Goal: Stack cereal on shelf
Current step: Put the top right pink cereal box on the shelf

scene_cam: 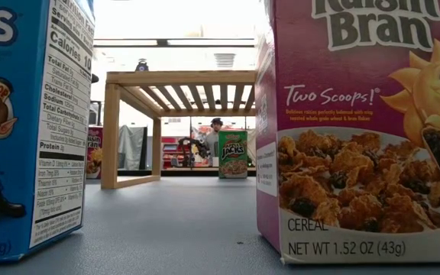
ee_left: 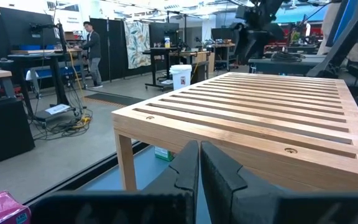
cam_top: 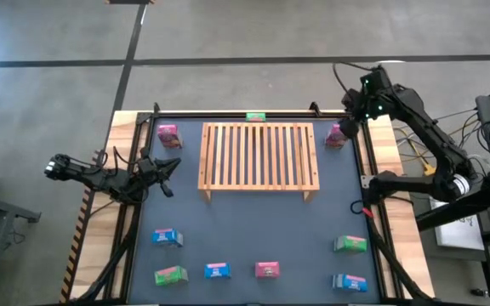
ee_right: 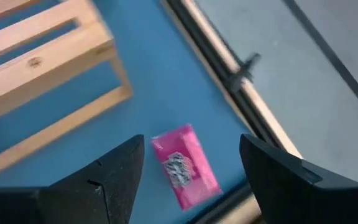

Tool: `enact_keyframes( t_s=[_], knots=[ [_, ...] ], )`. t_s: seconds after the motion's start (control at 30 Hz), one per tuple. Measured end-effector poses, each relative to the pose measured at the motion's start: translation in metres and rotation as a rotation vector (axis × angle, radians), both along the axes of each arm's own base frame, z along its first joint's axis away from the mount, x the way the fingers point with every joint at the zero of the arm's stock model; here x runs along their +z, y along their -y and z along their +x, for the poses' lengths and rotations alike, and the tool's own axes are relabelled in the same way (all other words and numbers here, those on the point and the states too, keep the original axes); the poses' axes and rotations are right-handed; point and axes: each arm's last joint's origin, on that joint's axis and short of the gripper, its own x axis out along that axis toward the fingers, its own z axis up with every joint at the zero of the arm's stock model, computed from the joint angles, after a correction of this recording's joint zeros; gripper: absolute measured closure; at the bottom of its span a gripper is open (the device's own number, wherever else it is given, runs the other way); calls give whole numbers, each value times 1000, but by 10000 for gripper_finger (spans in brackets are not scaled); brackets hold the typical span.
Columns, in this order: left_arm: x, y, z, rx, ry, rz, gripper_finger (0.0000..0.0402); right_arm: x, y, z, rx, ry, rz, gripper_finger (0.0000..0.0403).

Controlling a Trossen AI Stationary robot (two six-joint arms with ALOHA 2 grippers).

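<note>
While nine cereal boxes, three pink [cam_top: 169, 135], three blue [cam_top: 167, 237], three green [cam_top: 170, 274], ring the bare shelf [cam_top: 259, 158], nothing is stacked. Right gripper [ee_right: 191, 168] hovers spread above the far-right pink box [ee_right: 184, 164]; left gripper [ee_left: 200, 168] is clenched, empty.

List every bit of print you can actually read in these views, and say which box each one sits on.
"Raisin Bran", top cut off: pink box, low view.
"Two Scoops!": same box.
"CEREAL" and "NET WT 1.52 OZ (43g)": same box.
"Calories", "Total Fat", "Sodium", "Protein", "(25g)": blue box; its finer print is too small to read.
"Jacks": green box beyond the rack.
The boxes in the high view and both wrist views are too small or blurred to read.
</note>
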Motion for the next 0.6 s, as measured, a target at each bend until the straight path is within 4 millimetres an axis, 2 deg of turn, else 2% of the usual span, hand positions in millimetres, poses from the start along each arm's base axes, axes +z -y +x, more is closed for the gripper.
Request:
enact_keyframes(
  t_s=[0.13,0.4,0.6],
  knots=[
    [0,0,0,0,0,0,402,-14,-2,0,92,-29,-5,157],
    [0,0,0,0,0,0,402,-37,0,0,62,-65,58,151],
    [0,0,0,0,0,0,402,-49,-2,5,118,-122,50,147]
  ],
)
